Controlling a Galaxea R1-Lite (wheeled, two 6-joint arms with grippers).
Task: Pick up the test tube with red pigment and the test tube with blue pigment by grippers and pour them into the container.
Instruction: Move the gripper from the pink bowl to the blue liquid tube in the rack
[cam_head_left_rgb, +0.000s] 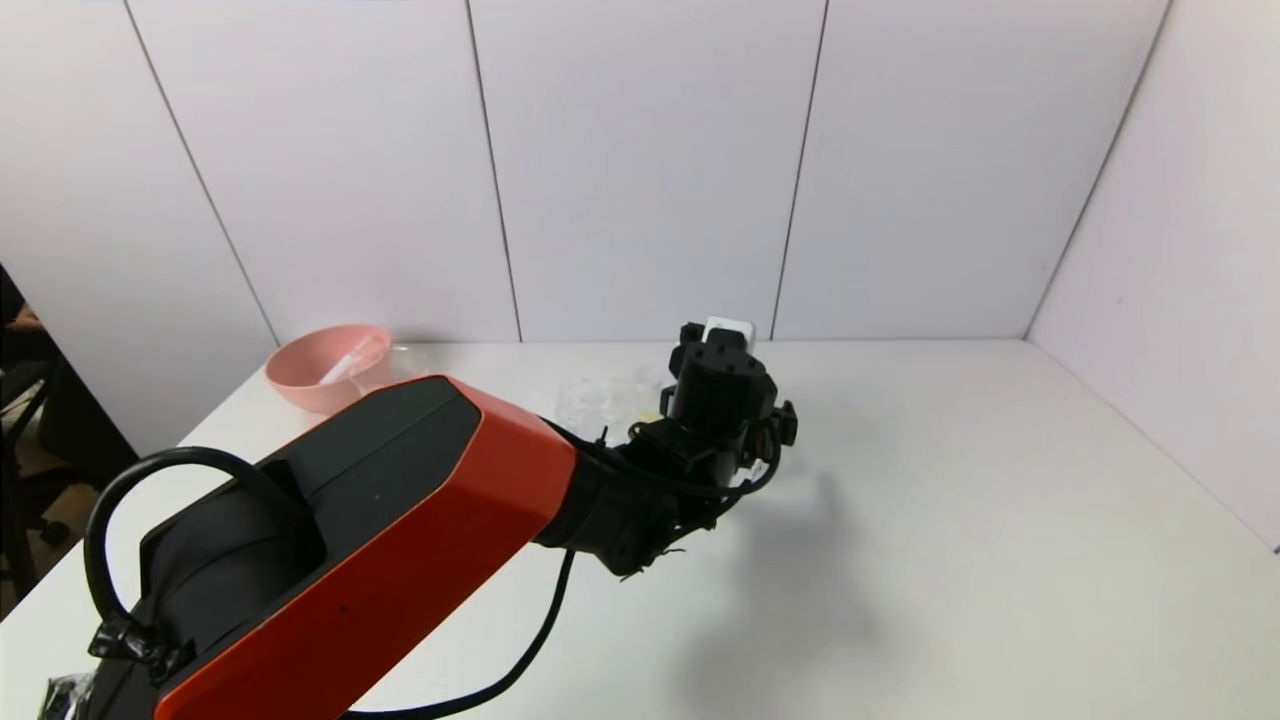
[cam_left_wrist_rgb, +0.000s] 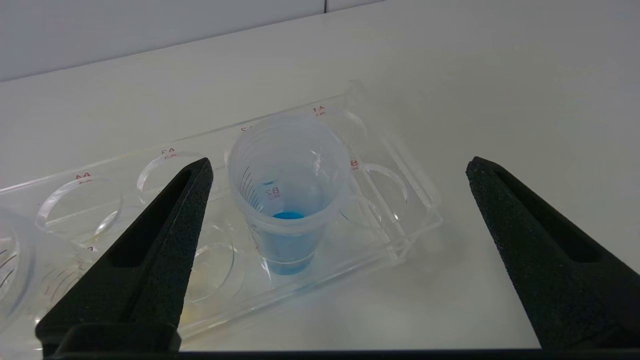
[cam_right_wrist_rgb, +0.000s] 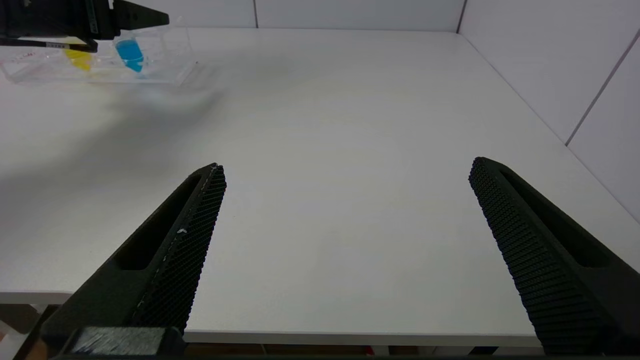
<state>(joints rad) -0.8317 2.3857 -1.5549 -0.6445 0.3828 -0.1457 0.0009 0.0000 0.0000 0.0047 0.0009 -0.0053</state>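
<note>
The left gripper (cam_left_wrist_rgb: 337, 167) is hanging over the clear plastic tube rack (cam_left_wrist_rgb: 400, 200) toward the far edge of the white bench (cam_head_left_rgb: 950, 520), its two pointed, rough-grained black fingers (cam_left_wrist_rgb: 165, 225) spread wide with nothing between them. Just below the gap, the test tube with blue pigment (cam_left_wrist_rgb: 287, 200), a clear graduated tube with bright blue liquid at its bottom, is standing upright in a rack hole. Red lettering is showing on the rack: "B2" reads through the tube wall, "A4" beside a round hole, and other marks too faint to read.

The right gripper (cam_right_wrist_rgb: 345, 172) is holding near the bench's near edge, toward the right side, its knurled black fingers (cam_right_wrist_rgb: 195, 235) likewise wide apart over bare surface.

Its wrist view is picking up the blue tube (cam_right_wrist_rgb: 130, 52) from the side, next to a tube with yellow liquid (cam_right_wrist_rgb: 79, 59) that the left wrist view shows only as a faint yellowish tint. The head view is showing the orange-and-black left arm (cam_head_left_rgb: 400, 520) covering most of the rack, and a pink bowl (cam_head_left_rgb: 328, 365) near the far left corner.
</note>
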